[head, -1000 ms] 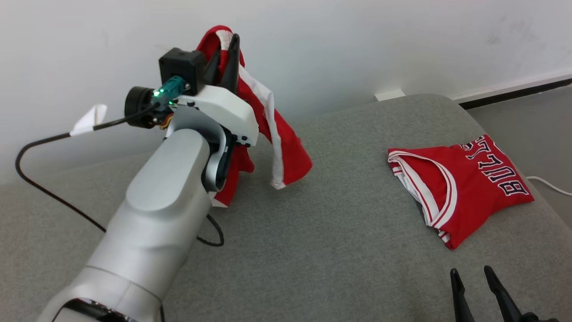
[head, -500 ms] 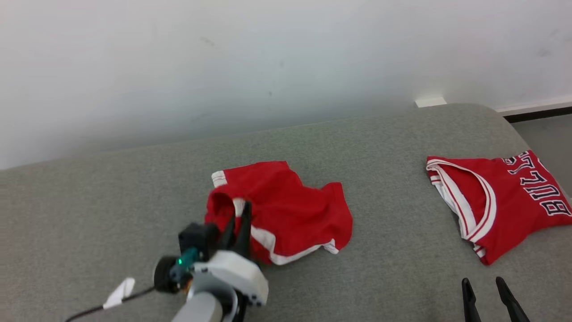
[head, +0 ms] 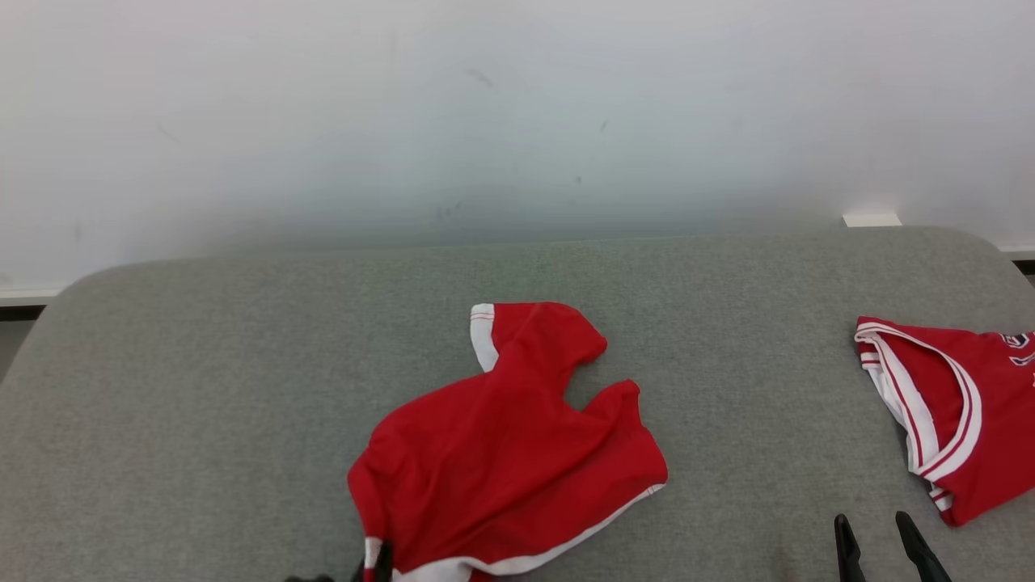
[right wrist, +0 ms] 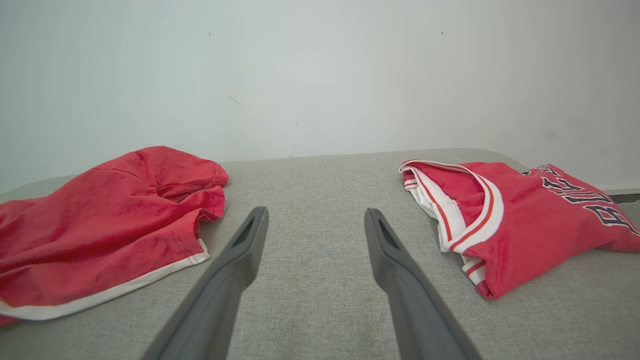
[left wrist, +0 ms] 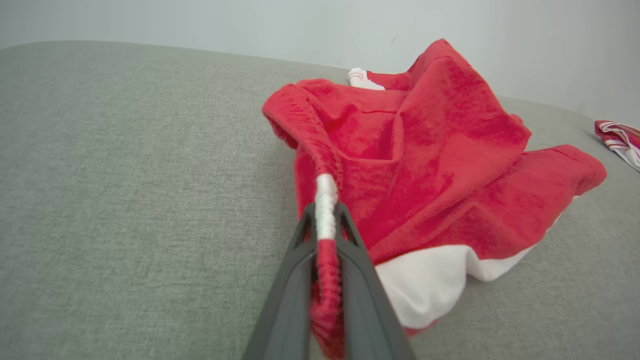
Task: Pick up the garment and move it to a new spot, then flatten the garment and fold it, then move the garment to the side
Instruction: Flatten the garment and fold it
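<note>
The garment (head: 501, 436), red shorts with white trim, lies crumpled and partly spread on the grey padded surface (head: 202, 364), a little left of centre. My left gripper (left wrist: 325, 210) is shut on its ribbed red-and-white waistband, which runs between the two fingers; in the head view this gripper (head: 380, 563) just peeks in at the bottom edge, at the garment's near-left corner. My right gripper (right wrist: 315, 215) stands open and holds nothing, low over the surface between the garment (right wrist: 100, 220) and a jersey; it also sits at the head view's lower right (head: 877, 533).
A folded red jersey (head: 954, 412) with white trim and dark lettering lies at the right end of the surface, and the right wrist view has it (right wrist: 510, 220) close by on the right. A pale wall rises behind the surface's far edge.
The head camera has shifted. The garment, hanging from my raised left gripper a second ago, now lies on the surface, and the left gripper has drawn back to the near edge, still gripping it.
</note>
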